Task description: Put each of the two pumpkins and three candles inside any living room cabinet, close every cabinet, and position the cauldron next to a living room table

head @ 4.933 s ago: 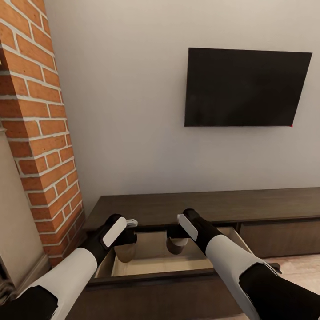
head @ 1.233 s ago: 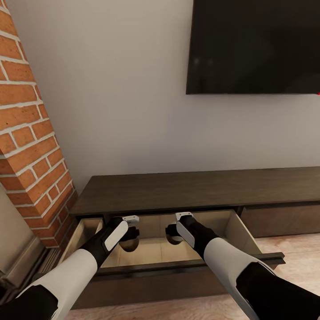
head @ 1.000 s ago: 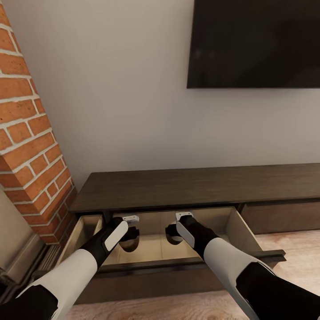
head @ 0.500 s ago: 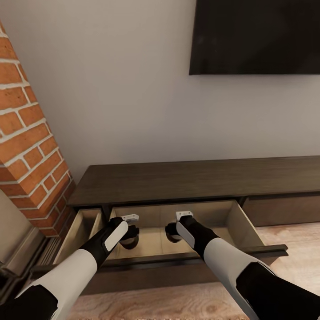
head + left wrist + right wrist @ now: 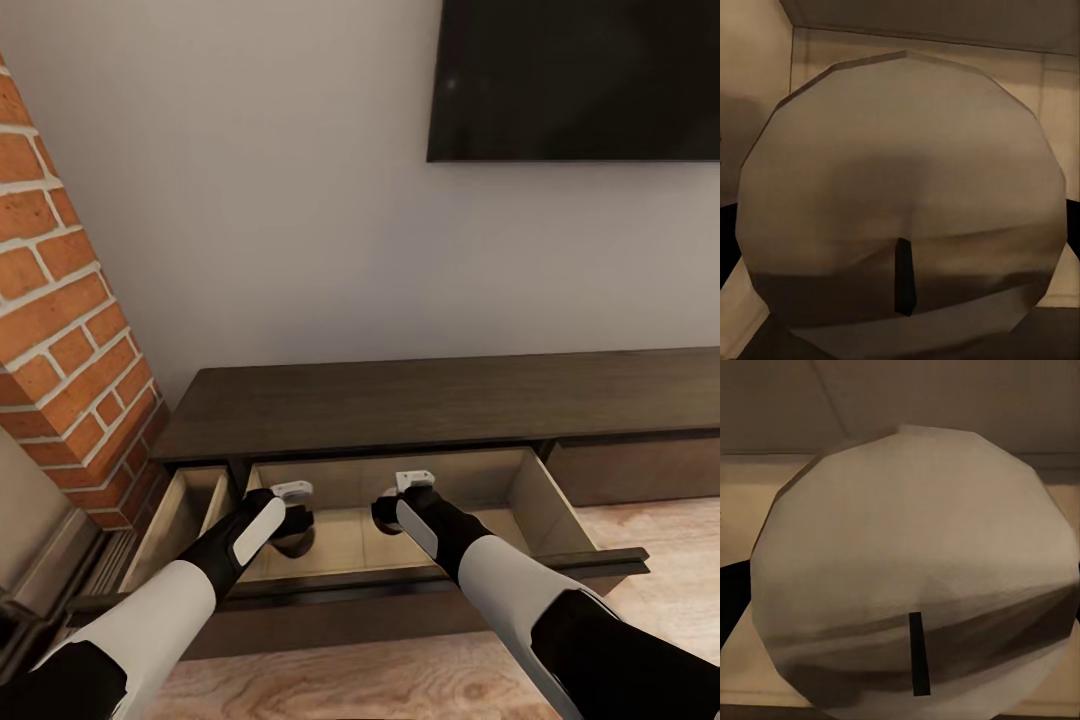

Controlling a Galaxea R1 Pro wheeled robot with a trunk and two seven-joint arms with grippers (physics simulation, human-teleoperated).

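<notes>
The long, low dark-brown cabinet point(image 5: 420, 405) stands against the wall with its wide drawer point(image 5: 535, 505) pulled out. My left gripper point(image 5: 296, 528) reaches down into that drawer and is shut on a candle point(image 5: 297, 545), which looks dark from the head view. In the left wrist view this candle point(image 5: 900, 187) shows a pale round top and a short dark wick. Down in the same drawer, a little further right, my right gripper point(image 5: 388, 515) is shut on a second candle point(image 5: 386, 527). The right wrist view looks onto that candle's point(image 5: 915, 562) top. Pumpkins, cauldron and table are out of view.
A narrower drawer point(image 5: 178, 520) at the cabinet's left end also stands open, close to the brick column point(image 5: 60, 330). A black TV point(image 5: 580, 80) hangs on the wall above. Wooden floor point(image 5: 400, 680) lies in front, below the pulled-out drawer front point(image 5: 600, 562).
The camera has come closer and tilted, so the whole picture shifted. Both grippers, each still holding its candle, now sit lower inside the drawer than 4.9 s ago.
</notes>
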